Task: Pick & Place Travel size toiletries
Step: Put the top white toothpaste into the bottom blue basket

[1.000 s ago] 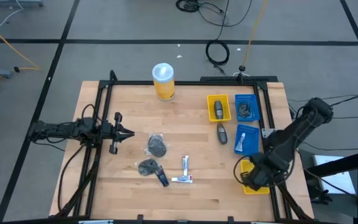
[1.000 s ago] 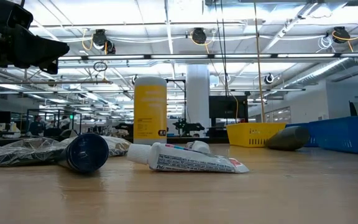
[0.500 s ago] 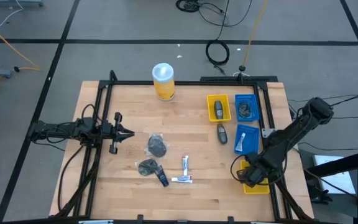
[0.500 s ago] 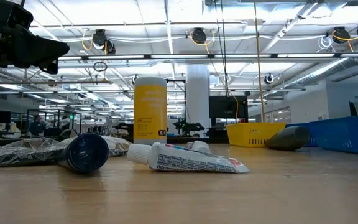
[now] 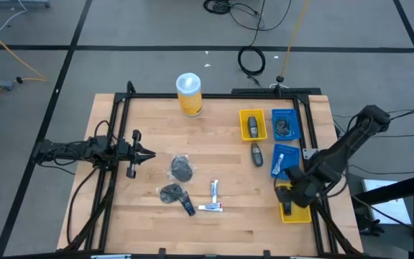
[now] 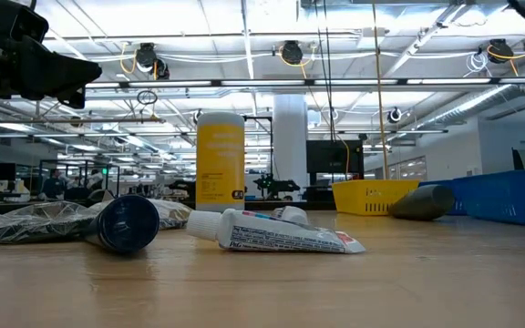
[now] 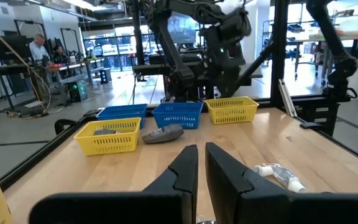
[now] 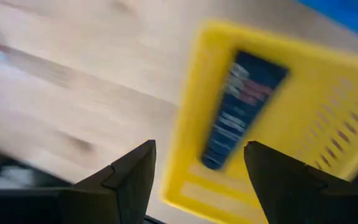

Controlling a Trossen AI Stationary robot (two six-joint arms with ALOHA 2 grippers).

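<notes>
Near the table's middle lie two dark grey pouches (image 5: 182,168) (image 5: 169,192), a dark-blue bottle (image 5: 187,206) (image 6: 128,223) and two white tubes (image 5: 214,190) (image 5: 210,208) (image 6: 281,235). A grey oval piece (image 5: 256,155) rests on the wood beside the trays. My right gripper (image 5: 286,190) (image 8: 197,180) is open above the near yellow tray (image 5: 295,211), where another dark-blue bottle (image 8: 241,109) lies flat. My left gripper (image 5: 148,152) (image 7: 200,168) is shut, hovering left of the pouches and holding nothing.
A tall yellow canister (image 5: 189,95) (image 6: 220,173) stands at the far edge. A far yellow tray (image 5: 252,124) holds a grey oval; a blue tray (image 5: 284,124) holds something dark, and another blue tray (image 5: 284,162) holds a white tube. A black frame (image 5: 214,95) borders the table.
My right gripper has moved a little toward the table's far edge over the near yellow tray. It has opened wider. Nothing on the table has moved.
</notes>
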